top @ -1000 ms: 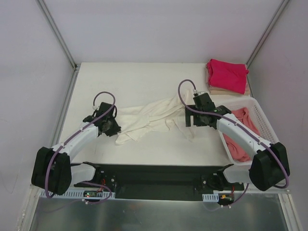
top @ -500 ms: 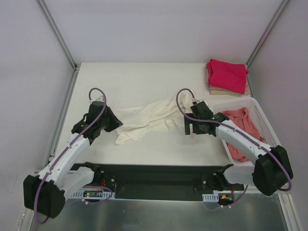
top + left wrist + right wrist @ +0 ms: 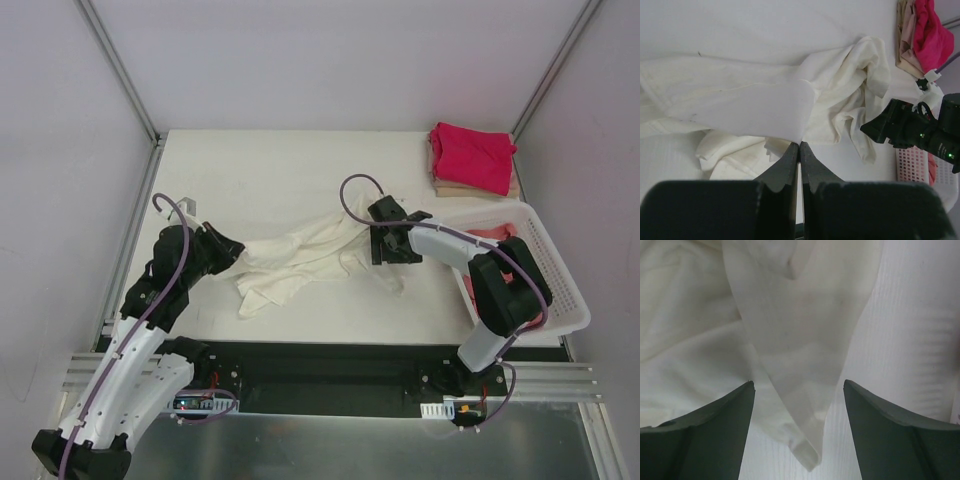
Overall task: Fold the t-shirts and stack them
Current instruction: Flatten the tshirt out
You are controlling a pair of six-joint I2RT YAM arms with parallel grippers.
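The cream t-shirt (image 3: 300, 255) lies crumpled and stretched across the middle of the table. My left gripper (image 3: 232, 256) is at its left end, shut on a fold of its edge (image 3: 800, 144). My right gripper (image 3: 386, 246) is low over the shirt's right end. It is open, with a hanging fold of the cream t-shirt (image 3: 800, 340) between its fingers (image 3: 715, 420). A folded magenta-red t-shirt (image 3: 470, 155) rests on a tan one (image 3: 475, 188) at the back right. The salmon-pink t-shirt (image 3: 495, 233) lies in the basket, mostly hidden by my right arm.
The white slotted basket (image 3: 565, 280) stands at the right edge of the table, under my right arm. The folded stack sits just behind it near the back right corner. White walls close in the table on the left, back and right.
My left gripper shut on the cream shirt's left edge and lifted. My right gripper moved left over the shirt's right end, and its jaws narrowed a little.
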